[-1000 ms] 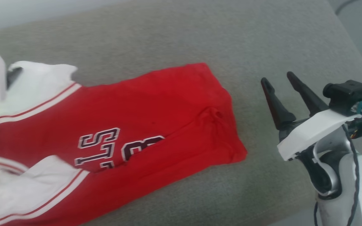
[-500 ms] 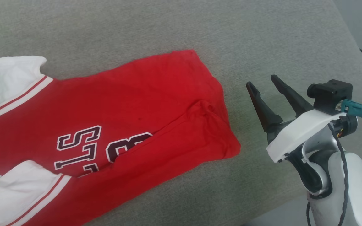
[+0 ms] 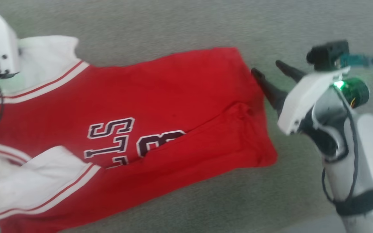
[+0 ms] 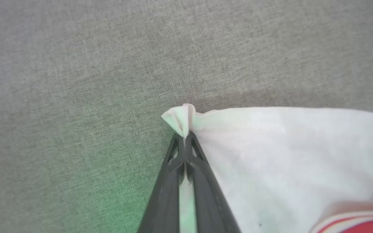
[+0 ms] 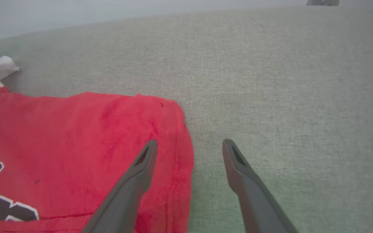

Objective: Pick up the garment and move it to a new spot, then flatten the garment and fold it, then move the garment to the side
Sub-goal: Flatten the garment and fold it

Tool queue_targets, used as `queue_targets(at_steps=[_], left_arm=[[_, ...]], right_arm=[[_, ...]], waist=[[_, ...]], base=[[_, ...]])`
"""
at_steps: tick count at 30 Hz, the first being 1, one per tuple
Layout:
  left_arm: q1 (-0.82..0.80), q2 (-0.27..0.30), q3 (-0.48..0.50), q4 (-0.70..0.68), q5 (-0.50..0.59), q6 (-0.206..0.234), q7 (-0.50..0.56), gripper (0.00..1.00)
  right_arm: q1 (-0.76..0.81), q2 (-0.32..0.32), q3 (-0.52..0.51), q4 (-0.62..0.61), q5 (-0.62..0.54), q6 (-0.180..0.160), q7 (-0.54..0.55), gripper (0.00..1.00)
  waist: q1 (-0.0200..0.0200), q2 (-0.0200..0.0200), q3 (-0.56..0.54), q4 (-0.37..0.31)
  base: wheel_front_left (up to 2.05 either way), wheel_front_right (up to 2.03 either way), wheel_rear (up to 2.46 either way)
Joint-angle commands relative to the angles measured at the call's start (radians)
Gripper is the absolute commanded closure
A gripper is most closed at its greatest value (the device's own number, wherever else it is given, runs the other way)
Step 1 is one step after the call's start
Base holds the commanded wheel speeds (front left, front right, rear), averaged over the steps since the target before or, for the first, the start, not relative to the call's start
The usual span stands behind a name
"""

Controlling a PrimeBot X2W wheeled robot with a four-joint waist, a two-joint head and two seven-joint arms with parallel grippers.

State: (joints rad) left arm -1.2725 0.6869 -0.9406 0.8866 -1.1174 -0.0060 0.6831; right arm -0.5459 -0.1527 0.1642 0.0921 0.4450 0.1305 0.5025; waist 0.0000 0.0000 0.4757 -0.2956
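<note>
Head view: red jersey tee lies spread on grey fabric surface, sleeves at left. R gripper spread wide at hem edge.
L wrist view: L gripper pinched on white sleeve corner.
R wrist view: one finger over hem, other over bare fabric.

The shirt is bright red with white sleeves edged in red-and-white stripes. Its lettering is dark with a white outline. The bench is a mottled grey weave, tinged green in places. The right gripper is dark grey under a white shell, and the left gripper is black. A green light glows below a teal plug.
</note>
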Motion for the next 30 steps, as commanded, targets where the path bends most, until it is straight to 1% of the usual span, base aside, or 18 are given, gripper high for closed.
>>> queue_targets(at_steps=[1, 4, 5, 7, 9, 13, 15, 17, 20, 22, 26, 30], left_arm=[[0.009, -0.038, -0.020, 0.021, 0.007, -0.014, 0.002, 1.00], [-0.024, -0.079, -0.025, 0.045, 0.017, -0.031, -0.012, 1.00], [-0.033, -0.093, -0.027, 0.053, 0.021, -0.037, -0.018, 1.00], [-0.048, -0.118, -0.027, 0.073, 0.021, -0.047, -0.029, 1.00], [-0.060, -0.140, -0.032, 0.092, 0.029, -0.057, -0.040, 1.00], [-0.074, -0.181, -0.043, 0.129, 0.038, -0.079, -0.064, 1.00], [-0.080, -0.194, -0.047, 0.146, 0.044, -0.087, -0.080, 1.00], [-0.087, -0.206, -0.051, 0.161, 0.050, -0.095, -0.093, 1.00], [-0.105, -0.218, -0.055, 0.178, 0.046, -0.104, -0.111, 1.00], [-0.114, -0.230, -0.058, 0.183, 0.042, -0.111, -0.103, 1.00], [-0.125, -0.243, -0.059, 0.172, 0.023, -0.119, -0.083, 1.00], [-0.117, -0.236, -0.076, 0.142, 0.029, -0.122, -0.048, 1.00]], right_arm=[[-0.053, -0.008, 0.001, 0.046, 0.010, 0.001, 0.025, 0.00], [-0.132, -0.025, 0.024, 0.140, 0.016, 0.000, 0.079, 0.00], [-0.157, -0.017, 0.028, 0.173, 0.037, 0.000, 0.098, 0.00], [-0.207, -0.027, 0.046, 0.241, 0.035, 0.000, 0.142, 0.00], [-0.244, -0.019, 0.064, 0.310, 0.056, 0.001, 0.201, 0.00], [-0.286, -0.022, 0.115, 0.455, 0.077, 0.000, 0.328, 0.00], [-0.302, -0.029, 0.147, 0.500, 0.082, 0.000, 0.379, 1.00], [-0.320, -0.037, 0.165, 0.516, 0.080, 0.001, 0.386, 1.00], [-0.351, -0.057, 0.164, 0.518, 0.082, 0.000, 0.355, 1.00], [-0.356, -0.073, 0.171, 0.512, 0.085, 0.000, 0.339, 1.00], [-0.350, -0.121, 0.173, 0.475, 0.094, 0.000, 0.299, 1.00], [-0.318, -0.164, 0.165, 0.418, 0.113, 0.000, 0.276, 1.00]], waist=[[0.0000, 0.0000, 0.010, 0.042], [0.0000, 0.0000, 0.022, 0.079], [0.0000, 0.0000, 0.026, 0.090], [0.0000, 0.0000, 0.032, 0.110], [0.0000, 0.0000, 0.035, 0.126], [0.0000, 0.0000, 0.034, 0.153], [0.0000, 0.0000, 0.029, 0.163], [0.0000, 0.0000, 0.022, 0.174], [0.0000, 0.0000, 0.004, 0.190], [0.0000, 0.0000, -0.013, 0.201], [0.0000, 0.0000, -0.052, 0.227], [0.0000, 0.0000, -0.094, 0.251]], base=[[0.00, 0.00, 0.00], [0.00, 0.00, 0.00], [0.00, 0.00, 0.00], [0.00, 0.00, 0.00], [0.00, 0.00, 0.00], [0.00, 0.00, 0.00], [0.00, 0.00, 0.00], [0.00, 0.00, 0.00], [0.00, 0.00, 0.00], [0.00, 0.00, 0.00], [0.00, 0.00, 0.00], [0.00, 0.00, 0.00]])
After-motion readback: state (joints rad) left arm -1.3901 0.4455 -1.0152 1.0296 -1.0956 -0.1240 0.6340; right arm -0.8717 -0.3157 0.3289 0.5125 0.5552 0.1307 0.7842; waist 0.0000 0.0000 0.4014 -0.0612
